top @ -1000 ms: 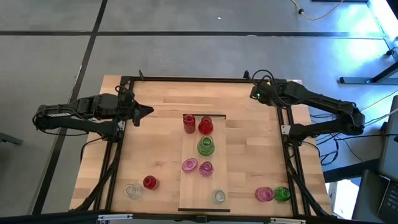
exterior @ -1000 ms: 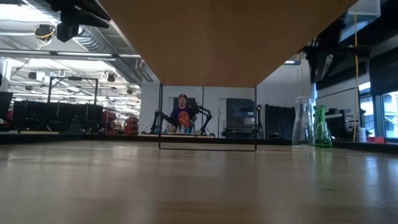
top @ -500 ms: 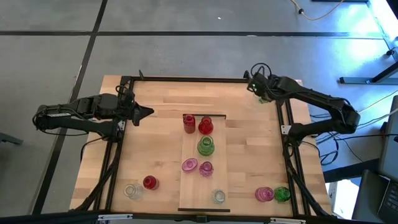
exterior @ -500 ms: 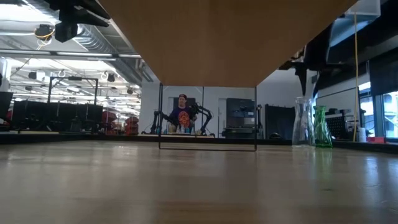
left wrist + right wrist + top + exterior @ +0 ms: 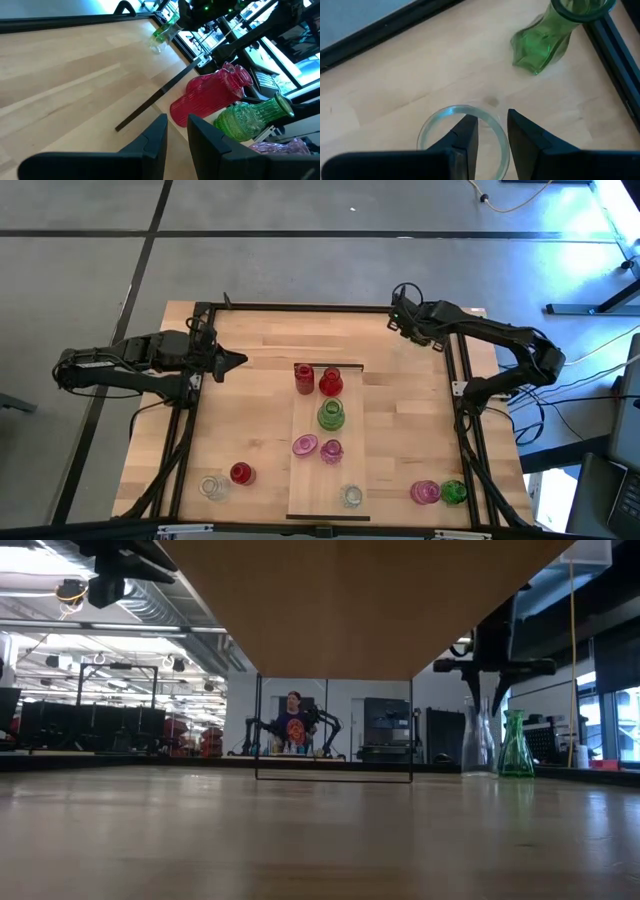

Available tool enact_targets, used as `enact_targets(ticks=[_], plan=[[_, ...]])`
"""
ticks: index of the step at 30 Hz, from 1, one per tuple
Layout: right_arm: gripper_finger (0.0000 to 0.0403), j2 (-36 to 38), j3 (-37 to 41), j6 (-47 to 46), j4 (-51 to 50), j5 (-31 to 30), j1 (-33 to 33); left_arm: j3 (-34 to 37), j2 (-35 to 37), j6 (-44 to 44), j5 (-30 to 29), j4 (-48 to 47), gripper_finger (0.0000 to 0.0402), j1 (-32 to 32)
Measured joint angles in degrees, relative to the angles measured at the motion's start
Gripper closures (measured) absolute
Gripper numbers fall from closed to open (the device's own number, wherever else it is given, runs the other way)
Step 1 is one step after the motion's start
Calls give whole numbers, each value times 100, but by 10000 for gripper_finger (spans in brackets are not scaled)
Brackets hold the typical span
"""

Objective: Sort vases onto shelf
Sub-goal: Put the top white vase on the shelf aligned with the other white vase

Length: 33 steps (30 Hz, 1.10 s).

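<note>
Right end effector, narrowly parted, hovers over clear vase by the table's far edge.

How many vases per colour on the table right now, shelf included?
Red vases: 3
Green vases: 3, one seen only near the right gripper
Pink vases: 3
Clear vases: 3, one right below that gripper
Total: 12

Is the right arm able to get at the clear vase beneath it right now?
Probably yes: the right end effector hangs directly over the clear vase mouth, nothing between them; the green vase stands apart.
</note>
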<state>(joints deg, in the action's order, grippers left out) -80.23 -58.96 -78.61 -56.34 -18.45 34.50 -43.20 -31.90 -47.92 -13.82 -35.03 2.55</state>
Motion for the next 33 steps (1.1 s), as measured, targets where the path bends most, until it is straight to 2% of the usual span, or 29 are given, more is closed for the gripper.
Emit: enact_targets(ticks=[7, 12, 14, 19, 33], plan=[[318, -54, -4, 196, 70, 174, 3, 0, -1, 2, -20, -9, 334, 0], [380, -61, 10, 601, 25, 386, 1, -1, -2, 4, -22, -11, 334, 0], [391, -56, 9, 813, 39, 465, -3, 0, -2, 4, -22, -11, 334, 0], [393, 79, 26, 1149, 57, 647, -58, 0, -2, 4, -22, -11, 334, 0], [399, 1266, 24, 1104, -62, 376, -627, -2, 0, 4, -8, -10, 334, 0]])
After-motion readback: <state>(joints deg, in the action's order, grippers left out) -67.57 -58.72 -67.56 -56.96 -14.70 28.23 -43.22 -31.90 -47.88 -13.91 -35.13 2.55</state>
